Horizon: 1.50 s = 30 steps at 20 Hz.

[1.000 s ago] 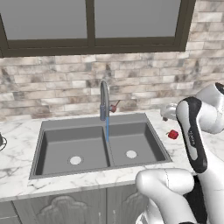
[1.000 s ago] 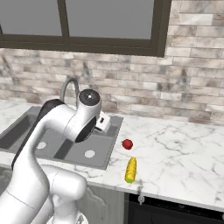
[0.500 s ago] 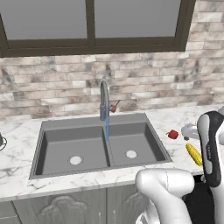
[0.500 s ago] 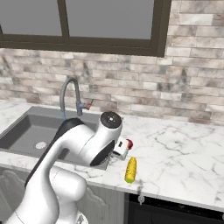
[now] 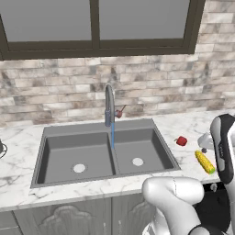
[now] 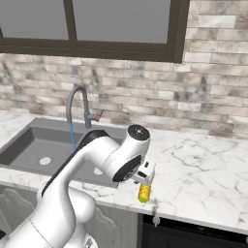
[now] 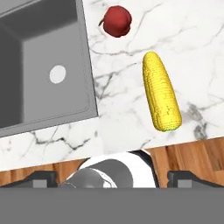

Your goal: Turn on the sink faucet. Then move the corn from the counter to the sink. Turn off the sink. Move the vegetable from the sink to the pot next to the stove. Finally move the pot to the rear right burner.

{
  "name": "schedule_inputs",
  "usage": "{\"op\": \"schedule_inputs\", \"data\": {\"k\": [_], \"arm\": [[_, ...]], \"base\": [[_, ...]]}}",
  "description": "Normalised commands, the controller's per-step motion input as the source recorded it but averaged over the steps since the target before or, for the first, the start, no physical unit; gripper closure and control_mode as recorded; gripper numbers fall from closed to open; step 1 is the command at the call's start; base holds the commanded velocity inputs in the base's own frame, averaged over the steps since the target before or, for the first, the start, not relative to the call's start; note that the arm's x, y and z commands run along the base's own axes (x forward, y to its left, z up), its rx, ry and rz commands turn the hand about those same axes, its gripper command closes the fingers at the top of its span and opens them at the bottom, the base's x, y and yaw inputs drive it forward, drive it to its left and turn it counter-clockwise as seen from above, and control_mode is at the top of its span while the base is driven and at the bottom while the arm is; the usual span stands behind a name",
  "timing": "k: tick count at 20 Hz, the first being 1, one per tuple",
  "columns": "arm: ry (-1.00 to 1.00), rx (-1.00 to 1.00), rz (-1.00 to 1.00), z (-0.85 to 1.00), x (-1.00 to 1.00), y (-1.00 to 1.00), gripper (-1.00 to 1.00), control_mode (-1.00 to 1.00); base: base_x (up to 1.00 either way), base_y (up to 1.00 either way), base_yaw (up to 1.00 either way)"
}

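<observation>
beside the sink, corn near red object, claw spread open above

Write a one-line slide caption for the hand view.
Above the marble counter: corn lying beside a small red object, sink corner alongside.

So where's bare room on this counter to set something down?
Bare marble counter stretches right of the corn, toward the brick wall. It is crowded between the sink rim, the small red object and the corn.
</observation>
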Motion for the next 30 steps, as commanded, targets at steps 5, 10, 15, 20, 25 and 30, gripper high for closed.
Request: {"op": "schedule_inputs", "data": {"k": [5, 10, 15, 20, 25, 30], "arm": [[0.16, -0.08, 0.00, -0.55, 0.01, -0.22, -1.00, -1.00], [0.02, -0.08, 0.07, -0.53, 0.20, 0.01, -1.00, -1.00], [0.00, -0.02, 0.13, -0.25, 0.19, -0.06, -1.00, -1.00], [0.00, -0.04, 0.07, -0.16, 0.15, -0.20, -1.00, -1.00], [0.00, -0.02, 0.02, -0.17, 0.18, -0.15, -1.00, -1.00], [0.00, 0.00, 0.00, -0.28, 0.24, -0.12, -1.00, -1.00]], "base": [[0.00, 0.00, 0.00], [0.00, 0.00, 0.00], [0.00, 0.00, 0.00], [0.00, 0.00, 0.00], [0.00, 0.00, 0.00], [0.00, 0.00, 0.00]]}}
